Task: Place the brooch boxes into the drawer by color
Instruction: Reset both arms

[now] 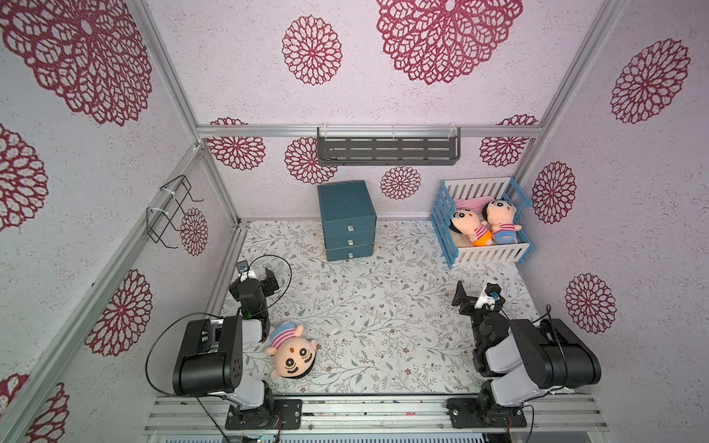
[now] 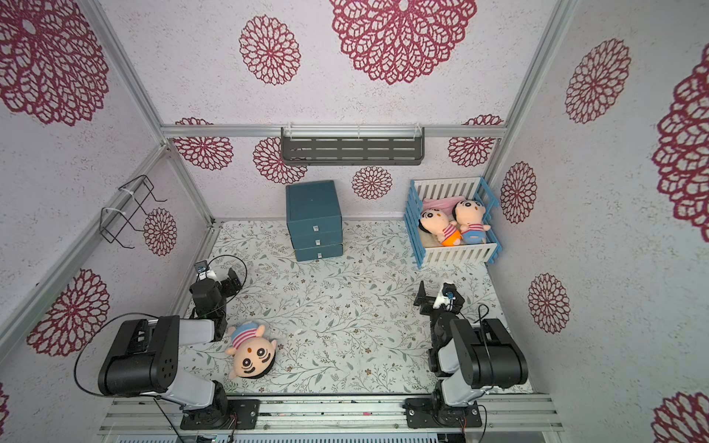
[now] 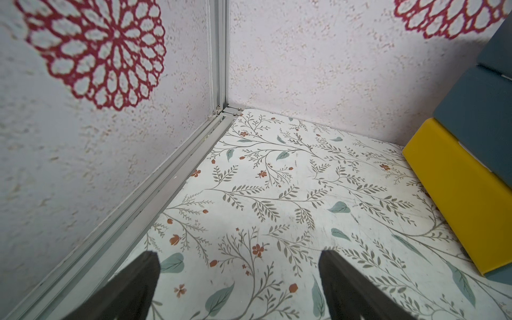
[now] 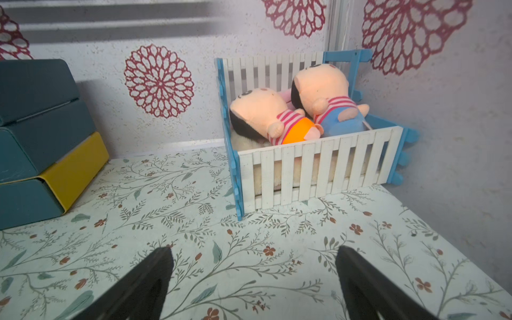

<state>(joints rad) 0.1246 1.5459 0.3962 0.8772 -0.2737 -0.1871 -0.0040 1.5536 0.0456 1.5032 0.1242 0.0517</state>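
so the black-and-grey left arm (image 1: 209,354) and black-and-grey right arm (image 1: 552,358) both reach out forward over the table. the black two-finger left gripper (image 3: 239,259) is spread wide, holding nothing, and the black two-finger right gripper (image 4: 255,253) is the same, wide apart and empty

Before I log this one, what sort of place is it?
Probably a staged robot cell dressed as a nursery: aluminium frame, toy crib holding plush dolls, teal drawer cabinet.
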